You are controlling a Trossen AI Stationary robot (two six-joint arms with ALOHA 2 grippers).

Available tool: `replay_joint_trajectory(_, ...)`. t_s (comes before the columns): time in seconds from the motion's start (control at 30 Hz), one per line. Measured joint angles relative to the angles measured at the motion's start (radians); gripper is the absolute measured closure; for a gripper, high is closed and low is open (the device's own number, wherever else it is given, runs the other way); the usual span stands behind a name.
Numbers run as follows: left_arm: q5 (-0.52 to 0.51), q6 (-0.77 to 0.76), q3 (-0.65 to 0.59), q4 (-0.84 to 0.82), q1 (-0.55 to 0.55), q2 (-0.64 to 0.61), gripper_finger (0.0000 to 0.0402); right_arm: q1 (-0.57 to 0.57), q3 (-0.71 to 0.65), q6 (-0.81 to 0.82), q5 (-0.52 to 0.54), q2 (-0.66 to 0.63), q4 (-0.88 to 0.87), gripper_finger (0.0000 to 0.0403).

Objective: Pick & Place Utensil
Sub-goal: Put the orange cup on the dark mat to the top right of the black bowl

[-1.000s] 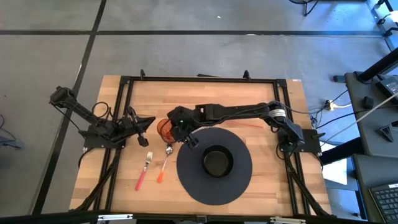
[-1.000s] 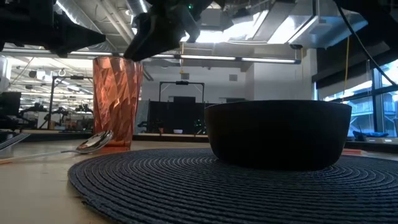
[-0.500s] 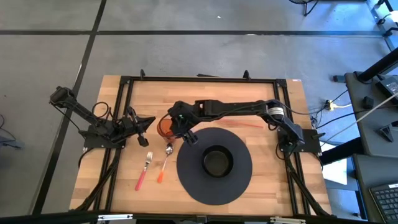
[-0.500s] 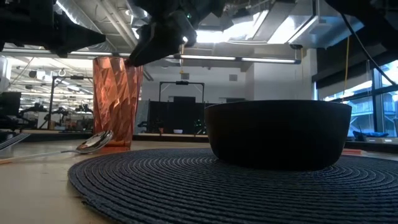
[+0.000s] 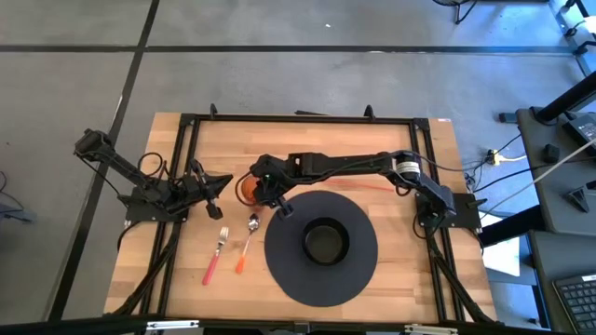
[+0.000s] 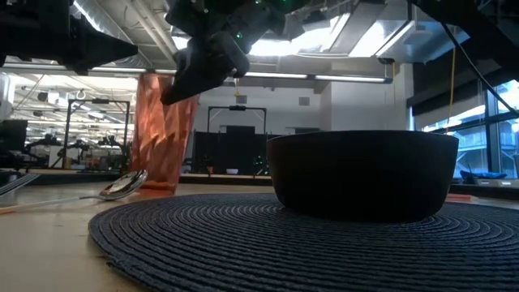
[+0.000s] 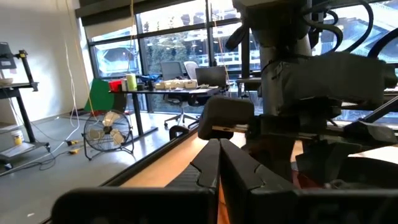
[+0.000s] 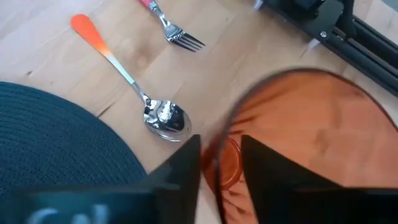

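High view: R gripper [image 5: 271, 193] is sitting over the cup [image 5: 246, 189], just off the mat [image 5: 321, 247] edge, arm reaching across the table [image 5: 307, 135]. The grip itself is hidden under the wrist. Spoon [image 5: 249, 240] and fork [image 5: 216, 253] are lying flat beside the mat, on the far side from the R arm base, orange and pink handles pointing away from the cup. Neither is being held. Bowl [image 5: 325, 241] is sitting mid-mat. L gripper [image 5: 212, 193] is parked just past the cup from the mat, fingers shut, empty.

Low view: cup [image 6: 166, 134] is leaning, tilted off upright, R gripper [image 6: 203, 61] pinching at its rim from above, prob why it tips. Spoon bowl [image 6: 126, 184] is resting near the cup foot. Fork is cut off at the frame edge.

L wrist view: L fingers [image 7: 214, 168] are pressed together; R arm is blocking most of the scene, cup barely showing.

R wrist view: R fingers [image 8: 186, 158] are straddling the cup wall [image 8: 298, 137], one inside, one outside, closing on the rim. Spoon [image 8: 137, 93] and fork [image 8: 174, 31] are lying free on the wood beyond. Cup base is visible
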Motion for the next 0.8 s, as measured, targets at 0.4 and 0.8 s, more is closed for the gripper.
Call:
replay_joint_trajectory(0.4,-0.001,0.0,0.0,-0.004,0.0,0.0,0.0398,0.004,0.14,0.043,0.085,0.0,-0.099,0.0384)
replay_joint_trajectory(0.8,-0.001,-0.003,0.0,-0.021,0.0,0.0,0.0398,0.028,0.141,0.221,0.179,-0.289,-0.557,0.0388)
